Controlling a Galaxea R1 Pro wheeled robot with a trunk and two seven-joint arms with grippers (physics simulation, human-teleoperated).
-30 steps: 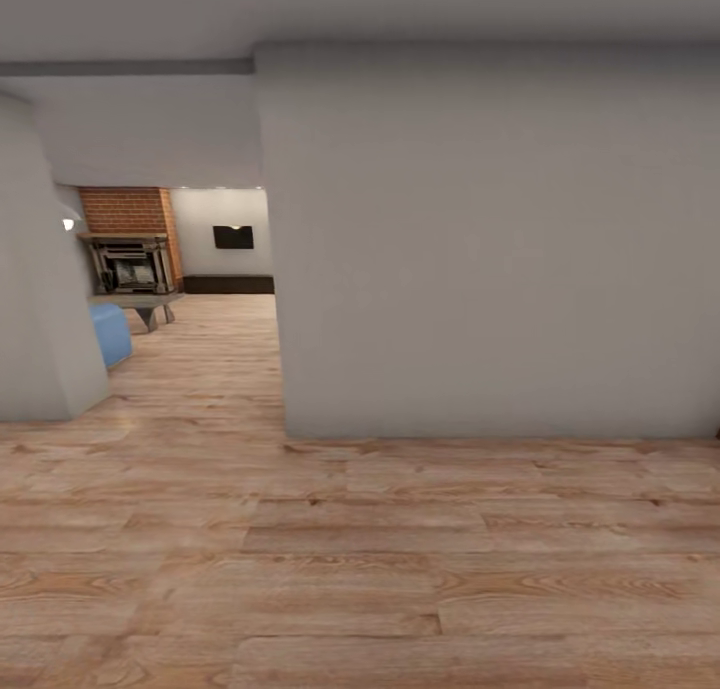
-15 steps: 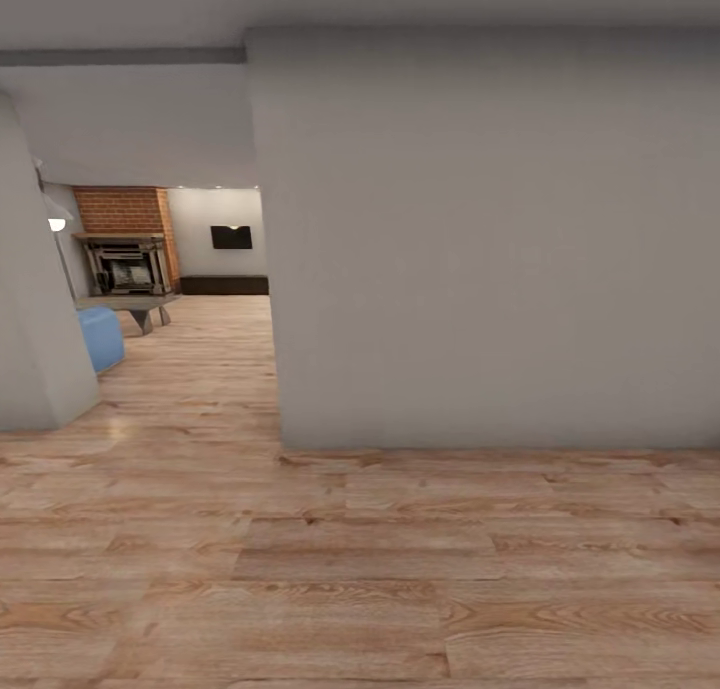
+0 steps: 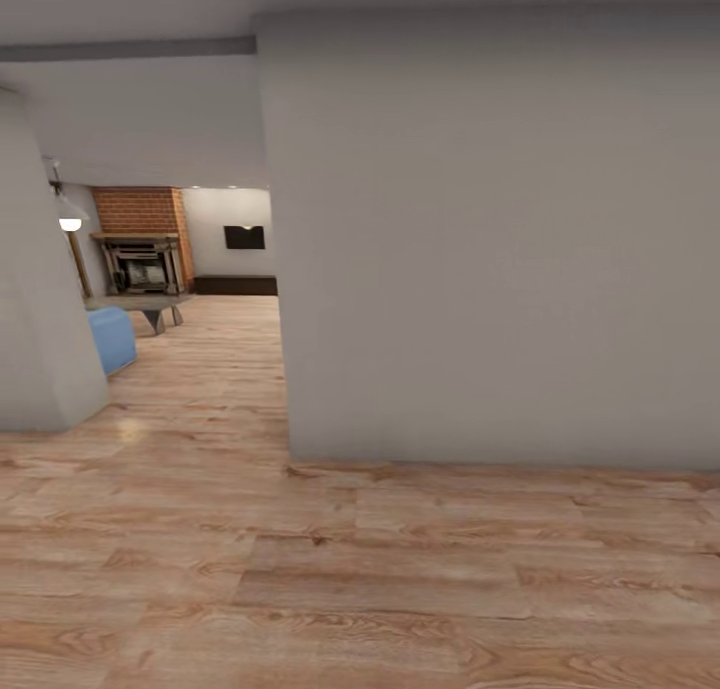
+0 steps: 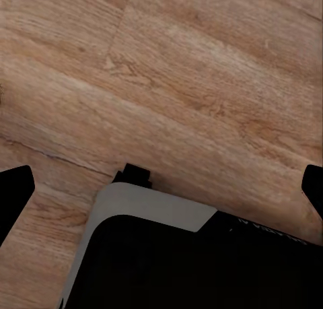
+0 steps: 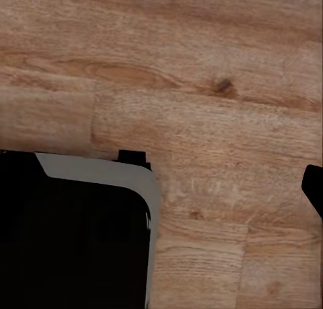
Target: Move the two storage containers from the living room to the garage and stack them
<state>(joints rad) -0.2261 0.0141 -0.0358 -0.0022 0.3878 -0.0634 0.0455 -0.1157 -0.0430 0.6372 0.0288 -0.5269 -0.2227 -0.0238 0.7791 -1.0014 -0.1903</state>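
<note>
**On the way: living room ahead, bins out of sight**

Both wrist views look down on the wood plank floor. The left gripper shows dark fingers spread wide, holding nothing; the right fingers show one tip, state unclear. A grey wall blocks centre-right. At far left lies the living room: blue seat, brick fireplace. The containers are unseen; thin-walled bins are likely light, best gripped at the rim.

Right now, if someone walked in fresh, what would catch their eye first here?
A big blank grey wall fills the centre and right of the head view, standing on light wood plank floor. Left of it, an opening leads down to a red brick fireplace and a black wall-mounted TV, with a blue seat near the left wall.
</note>
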